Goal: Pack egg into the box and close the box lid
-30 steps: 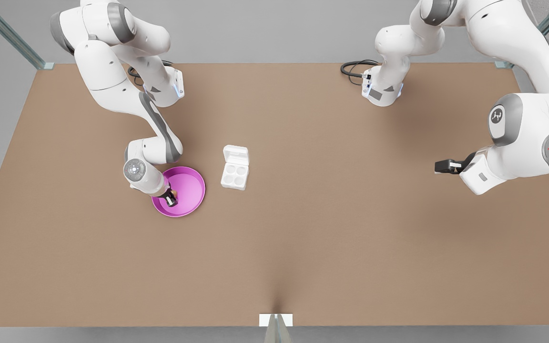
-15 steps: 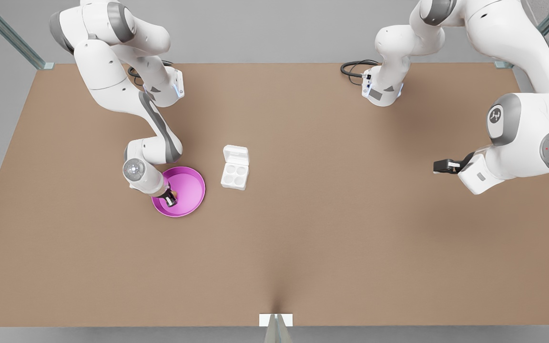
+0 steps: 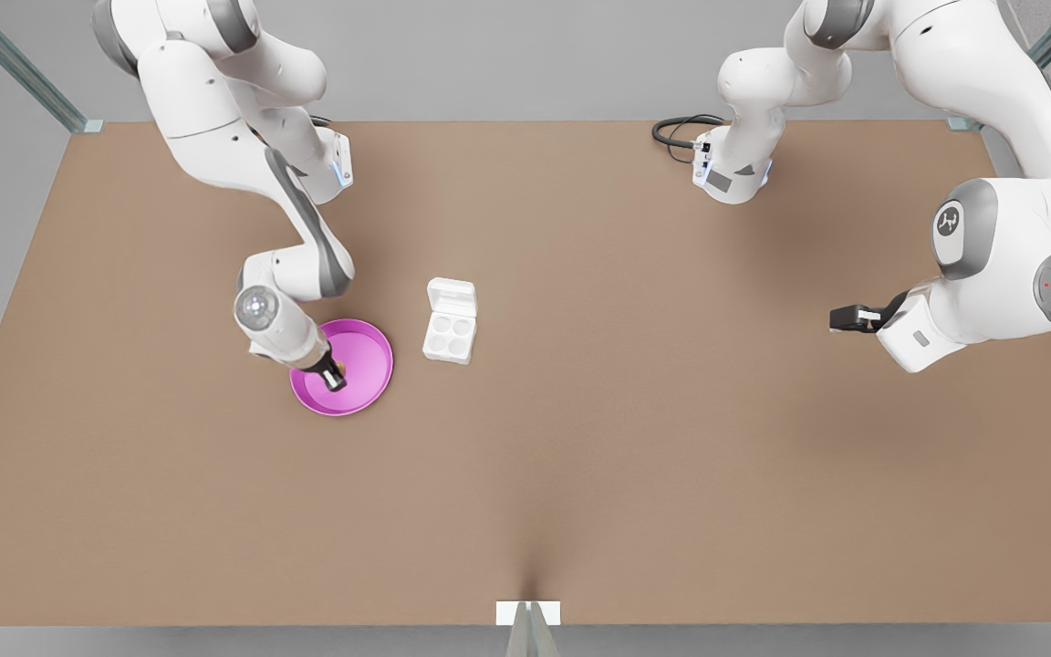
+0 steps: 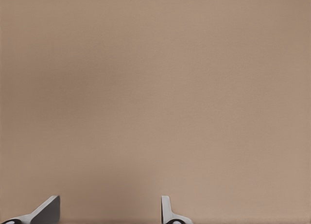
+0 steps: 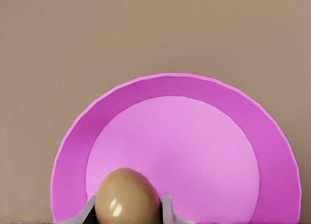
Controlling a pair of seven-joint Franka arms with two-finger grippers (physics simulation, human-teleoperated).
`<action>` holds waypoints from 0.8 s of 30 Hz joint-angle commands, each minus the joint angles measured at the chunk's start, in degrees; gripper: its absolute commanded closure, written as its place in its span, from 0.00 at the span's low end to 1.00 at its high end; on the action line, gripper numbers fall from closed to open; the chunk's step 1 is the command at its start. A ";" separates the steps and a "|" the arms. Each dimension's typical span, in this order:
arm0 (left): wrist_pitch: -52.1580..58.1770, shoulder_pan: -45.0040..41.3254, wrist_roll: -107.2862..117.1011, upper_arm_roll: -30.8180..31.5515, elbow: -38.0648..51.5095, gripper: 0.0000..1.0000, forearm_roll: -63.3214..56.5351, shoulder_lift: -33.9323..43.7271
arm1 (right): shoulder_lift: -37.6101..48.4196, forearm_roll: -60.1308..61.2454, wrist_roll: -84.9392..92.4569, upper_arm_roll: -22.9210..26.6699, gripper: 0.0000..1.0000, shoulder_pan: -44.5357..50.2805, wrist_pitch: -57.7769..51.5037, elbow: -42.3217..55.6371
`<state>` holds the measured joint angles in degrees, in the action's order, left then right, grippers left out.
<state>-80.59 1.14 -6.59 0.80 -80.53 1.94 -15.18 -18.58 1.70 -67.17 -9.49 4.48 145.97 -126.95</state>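
The tan egg (image 5: 127, 195) sits between the fingers of my right gripper (image 5: 127, 212), which is shut on it and held over the pink plate (image 5: 194, 136). In the front view this gripper (image 3: 332, 376) hangs over the plate's (image 3: 369, 351) left part. The white box (image 3: 449, 336) stands just right of the plate with its four cups bare and the box lid (image 3: 451, 296) open on the far side. My left gripper (image 3: 845, 318) waits far off at the front view's right, open over bare table, its fingertips (image 4: 48, 209) wide apart.
The brown table (image 3: 580, 456) stretches wide in front of the box and plate. Both arm bases stand at the far edge, with a black cable (image 3: 676, 137) by one. A small white bracket (image 3: 527, 612) sits at the near edge.
My right gripper has risen a little from the plate with the egg in it, and its arm has swung slightly upward. The left arm has barely moved.
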 commanded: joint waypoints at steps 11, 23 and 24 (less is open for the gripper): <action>-0.01 0.00 0.00 -0.01 0.03 0.00 0.00 0.07 | 3.46 1.99 -1.12 -1.50 0.44 3.69 -5.61 -0.23; 0.25 0.09 0.00 -0.19 0.91 0.00 0.17 0.07 | 5.48 4.45 -1.29 -3.26 0.44 7.82 -9.04 -0.40; 0.25 0.09 0.00 -0.19 0.91 0.00 0.17 0.07 | 5.48 4.54 -1.29 -3.26 0.44 7.91 -9.04 -0.40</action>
<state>-80.42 1.24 -6.58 0.62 -79.64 2.10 -15.18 -13.08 6.31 -66.13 -12.73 12.23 138.87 -127.39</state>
